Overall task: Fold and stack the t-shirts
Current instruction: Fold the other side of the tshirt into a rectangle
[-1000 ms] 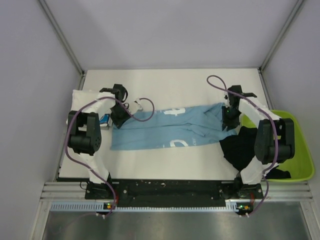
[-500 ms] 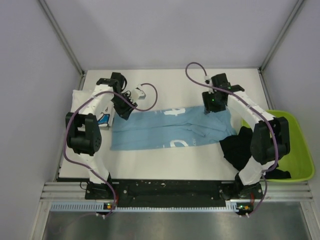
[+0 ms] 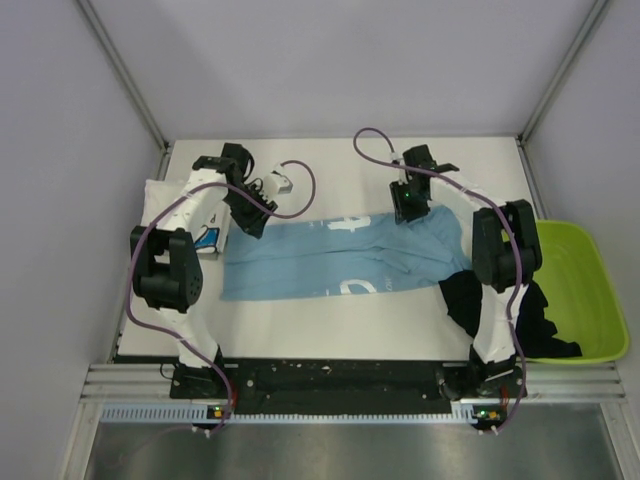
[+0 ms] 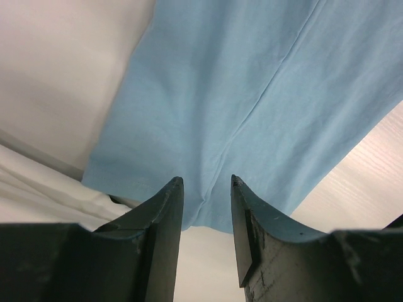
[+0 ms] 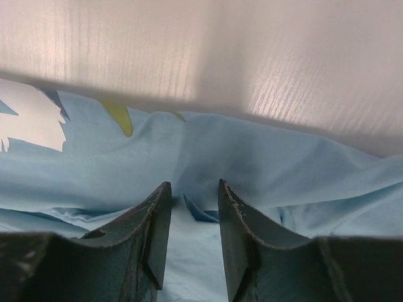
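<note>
A light blue t-shirt (image 3: 330,258) with white print lies spread across the middle of the table. My left gripper (image 3: 252,216) hovers open over its far left corner; the blue cloth (image 4: 239,94) lies under the jaws (image 4: 205,182). My right gripper (image 3: 405,210) is open at the shirt's far edge, right of centre, with a small raised fold of blue cloth (image 5: 201,211) between its fingertips (image 5: 193,185). A black t-shirt (image 3: 468,296) is heaped at the right, partly draped from the bin. A white t-shirt (image 3: 163,198) lies folded at the far left, partly under my left arm.
A lime-green bin (image 3: 585,290) stands off the table's right edge. The white shirt's edge (image 4: 38,189) shows beside the blue shirt's corner in the left wrist view. Grey walls enclose the table at the back and sides. Purple cables loop above both wrists.
My right gripper has moved left and away, from the blue shirt's right end to its far edge near the middle. My left gripper shifted slightly farther back early on, then held still.
</note>
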Controlling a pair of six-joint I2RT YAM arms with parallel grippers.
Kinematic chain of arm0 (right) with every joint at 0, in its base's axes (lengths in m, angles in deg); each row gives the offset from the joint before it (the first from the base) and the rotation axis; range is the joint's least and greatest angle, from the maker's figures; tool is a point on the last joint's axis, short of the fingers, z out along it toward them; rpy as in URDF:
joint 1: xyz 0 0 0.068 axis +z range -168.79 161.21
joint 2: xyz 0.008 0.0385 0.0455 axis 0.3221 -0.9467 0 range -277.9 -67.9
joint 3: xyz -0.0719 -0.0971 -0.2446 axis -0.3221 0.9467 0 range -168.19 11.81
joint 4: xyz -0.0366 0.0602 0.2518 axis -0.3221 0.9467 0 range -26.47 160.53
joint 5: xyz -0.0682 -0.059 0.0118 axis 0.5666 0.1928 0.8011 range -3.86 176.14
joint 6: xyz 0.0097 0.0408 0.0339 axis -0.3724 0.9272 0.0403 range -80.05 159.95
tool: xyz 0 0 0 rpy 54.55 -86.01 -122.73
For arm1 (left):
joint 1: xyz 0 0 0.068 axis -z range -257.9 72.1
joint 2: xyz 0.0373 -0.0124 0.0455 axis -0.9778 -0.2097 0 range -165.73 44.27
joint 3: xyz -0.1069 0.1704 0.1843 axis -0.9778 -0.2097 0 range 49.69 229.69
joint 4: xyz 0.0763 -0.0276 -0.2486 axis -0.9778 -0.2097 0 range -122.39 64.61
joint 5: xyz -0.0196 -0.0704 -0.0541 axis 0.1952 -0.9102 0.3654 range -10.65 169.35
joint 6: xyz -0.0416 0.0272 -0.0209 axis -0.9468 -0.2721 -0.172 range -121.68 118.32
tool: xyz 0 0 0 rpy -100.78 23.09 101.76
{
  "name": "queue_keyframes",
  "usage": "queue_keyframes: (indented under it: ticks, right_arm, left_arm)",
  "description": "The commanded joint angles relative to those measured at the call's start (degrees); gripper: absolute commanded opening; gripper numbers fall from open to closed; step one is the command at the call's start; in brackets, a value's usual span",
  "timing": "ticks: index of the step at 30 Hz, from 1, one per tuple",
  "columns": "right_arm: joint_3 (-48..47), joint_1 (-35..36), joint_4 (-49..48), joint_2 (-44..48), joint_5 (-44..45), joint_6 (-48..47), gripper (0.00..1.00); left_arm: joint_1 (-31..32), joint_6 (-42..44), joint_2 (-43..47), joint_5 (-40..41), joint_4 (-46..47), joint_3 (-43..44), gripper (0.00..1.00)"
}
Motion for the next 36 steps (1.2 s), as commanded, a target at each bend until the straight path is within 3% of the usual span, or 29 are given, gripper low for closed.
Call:
queue_keyframes:
  ticks: [1,5,11,16,27,36]
  right_arm:
    - [-2.10,0.34,-0.92,0.09,-1.74,0.60,0.32]
    - [-0.26,0.43,-0.66,0.52,-2.01,2.27,0.23]
    - [2.29,0.52,-0.57,2.90,-3.06,3.41,0.22]
    - [3.61,0.78,-0.57,5.53,-2.97,3.94,0.00]
    - [7.04,2.27,-0.31,10.19,-3.59,6.13,0.01]
    - [12.31,9.12,0.13,15.02,-6.49,10.17,0.00]
  left_arm:
    - [0.04,-0.60,2.05,-1.80,0.28,0.00,0.41]
    - [0.04,-0.51,1.96,-1.54,0.02,0.00,0.40]
    - [0.04,-0.33,1.52,-1.01,-0.16,0.70,0.40]
    - [0.04,-0.42,1.17,-1.01,-0.51,1.32,0.40]
    - [0.04,-0.24,1.17,-0.92,-0.60,1.85,0.40]
    - [0.30,-0.25,0.99,-3.56,-0.42,2.46,0.40]
